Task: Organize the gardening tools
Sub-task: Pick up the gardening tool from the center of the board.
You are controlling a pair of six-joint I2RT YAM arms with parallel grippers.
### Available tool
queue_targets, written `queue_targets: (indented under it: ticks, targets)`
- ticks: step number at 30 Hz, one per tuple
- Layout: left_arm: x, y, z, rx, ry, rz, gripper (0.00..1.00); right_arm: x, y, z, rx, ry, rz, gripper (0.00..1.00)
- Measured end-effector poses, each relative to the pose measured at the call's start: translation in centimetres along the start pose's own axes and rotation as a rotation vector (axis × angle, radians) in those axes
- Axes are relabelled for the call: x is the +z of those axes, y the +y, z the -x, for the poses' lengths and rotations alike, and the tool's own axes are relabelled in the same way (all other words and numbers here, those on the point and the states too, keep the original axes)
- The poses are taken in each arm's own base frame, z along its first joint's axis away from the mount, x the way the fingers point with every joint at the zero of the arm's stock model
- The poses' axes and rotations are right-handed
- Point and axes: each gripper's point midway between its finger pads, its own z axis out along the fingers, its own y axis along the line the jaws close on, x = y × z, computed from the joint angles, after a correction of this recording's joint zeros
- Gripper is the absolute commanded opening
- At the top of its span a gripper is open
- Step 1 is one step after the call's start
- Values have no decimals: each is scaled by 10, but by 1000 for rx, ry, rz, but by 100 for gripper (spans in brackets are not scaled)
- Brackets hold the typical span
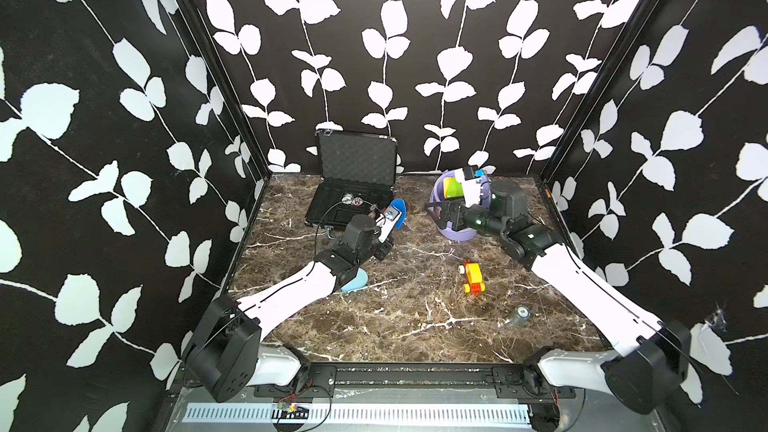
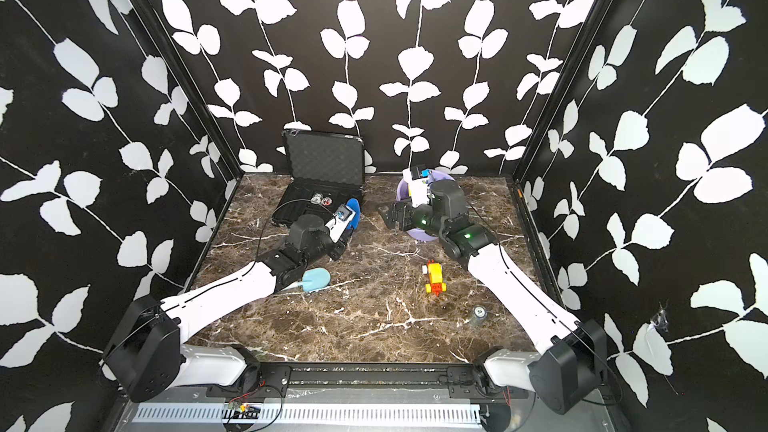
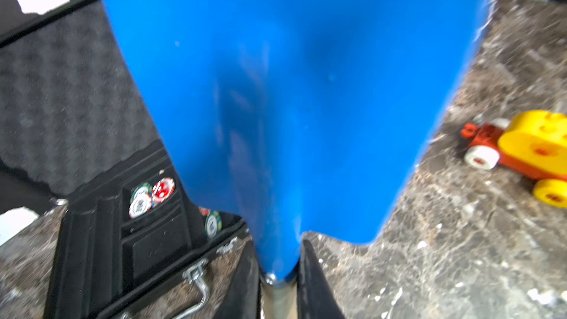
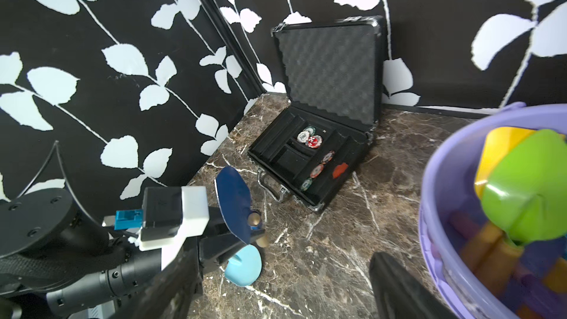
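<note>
My left gripper (image 3: 277,274) is shut on the neck of a blue shovel (image 3: 291,87), whose blade (image 1: 399,209) stands up near the black case. In the right wrist view its blade (image 4: 233,201) is edge-on above the left fingers (image 4: 227,237). A light-blue shovel (image 1: 355,280) lies flat on the marble beside the left forearm. My right gripper (image 1: 440,216) is open with nothing between its fingers, just left of a purple bucket (image 1: 457,234). The bucket (image 4: 435,210) holds a green shovel (image 4: 534,185), a yellow shovel (image 4: 503,142) and other tools, blurred.
An open black case (image 1: 328,218) with round chips in its tray stands at the back left. A yellow-and-red toy vehicle (image 1: 473,278) lies right of centre. A small round can (image 1: 521,313) sits near the right forearm. Patterned walls close in three sides.
</note>
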Motion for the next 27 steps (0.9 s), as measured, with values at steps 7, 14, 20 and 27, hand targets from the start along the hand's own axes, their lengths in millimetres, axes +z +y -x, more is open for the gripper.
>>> queue_targets:
  ticks: [7, 14, 20, 27]
  targets:
    - [6, -9, 3, -24, -6, -49, 0, 29, 7, -27, -15, 92, 26, 63]
    - [6, -14, 8, -51, -15, -82, 0, 49, 16, -33, -55, 135, 41, 54]
    - [6, -19, 11, -74, -14, -114, 0, 64, 19, -29, -83, 142, 42, 44]
    - [6, -35, 11, -94, -16, -192, 0, 80, 16, -27, -94, 146, 37, 22]
